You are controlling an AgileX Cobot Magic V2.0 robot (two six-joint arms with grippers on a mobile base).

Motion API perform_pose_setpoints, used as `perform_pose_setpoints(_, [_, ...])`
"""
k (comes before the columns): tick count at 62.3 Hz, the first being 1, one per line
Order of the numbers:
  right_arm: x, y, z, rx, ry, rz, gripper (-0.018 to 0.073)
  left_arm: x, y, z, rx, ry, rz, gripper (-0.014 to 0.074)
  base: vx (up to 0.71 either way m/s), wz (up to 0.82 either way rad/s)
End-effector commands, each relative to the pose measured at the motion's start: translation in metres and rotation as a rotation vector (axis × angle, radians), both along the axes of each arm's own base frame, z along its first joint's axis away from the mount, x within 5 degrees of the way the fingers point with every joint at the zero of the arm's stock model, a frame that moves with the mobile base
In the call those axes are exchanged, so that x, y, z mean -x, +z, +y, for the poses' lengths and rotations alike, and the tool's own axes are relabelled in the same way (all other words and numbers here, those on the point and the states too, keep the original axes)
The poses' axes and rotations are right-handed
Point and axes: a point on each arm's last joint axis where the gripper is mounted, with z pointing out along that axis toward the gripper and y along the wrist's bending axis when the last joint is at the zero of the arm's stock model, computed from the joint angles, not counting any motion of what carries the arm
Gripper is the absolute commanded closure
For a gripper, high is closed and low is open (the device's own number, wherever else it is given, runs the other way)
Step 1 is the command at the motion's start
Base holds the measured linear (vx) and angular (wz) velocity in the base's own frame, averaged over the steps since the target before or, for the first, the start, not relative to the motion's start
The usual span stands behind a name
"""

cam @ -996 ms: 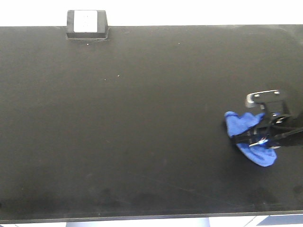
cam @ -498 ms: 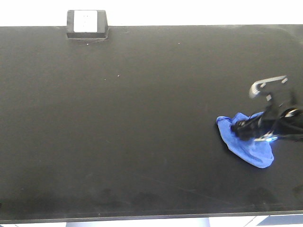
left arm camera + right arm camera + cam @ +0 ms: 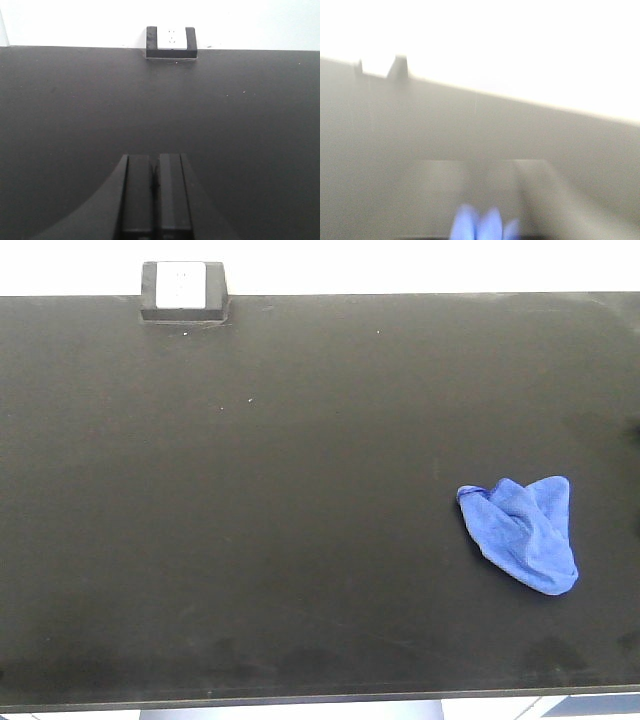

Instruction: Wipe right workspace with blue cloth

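The blue cloth (image 3: 522, 530) lies crumpled and free on the right side of the black table (image 3: 300, 490), with no gripper on it in the front view. The right wrist view is badly blurred. It shows my right gripper (image 3: 489, 165) with its fingers apart, and a blue patch of cloth (image 3: 485, 225) at the bottom edge between them. My left gripper (image 3: 155, 165) is shut and empty, low over the bare table, pointing at the back wall. Neither arm shows in the front view.
A black-framed white socket box (image 3: 183, 290) stands at the table's back edge, left of centre. It also shows in the left wrist view (image 3: 171, 42) and, blurred, in the right wrist view (image 3: 380, 67). The table's front edge runs along the bottom.
My right gripper held the cloth, dragged it slightly left, then let go and withdrew right out of the front view. The cloth stays flat on the table.
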Motion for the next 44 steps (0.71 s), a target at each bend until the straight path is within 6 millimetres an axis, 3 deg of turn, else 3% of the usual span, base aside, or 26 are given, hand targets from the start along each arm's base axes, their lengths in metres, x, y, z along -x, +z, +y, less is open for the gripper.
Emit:
perform_pose_setpoints(1, [0.0170, 0.0214, -0.0042, -0.024, -0.036, -0.181, 0.0573, -0.0011, -0.0019, -0.0013, 0.009, -0.015, -0.068, 0.0602, 0.00, 0.00])
perform_pose_setpoints(44, [0.0236, 0.0233, -0.0048, 0.013, -0.035, -0.217, 0.0567, -0.0011, -0.0019, -0.0013, 0.009, -0.015, -0.068, 0.0602, 0.00, 0.00])
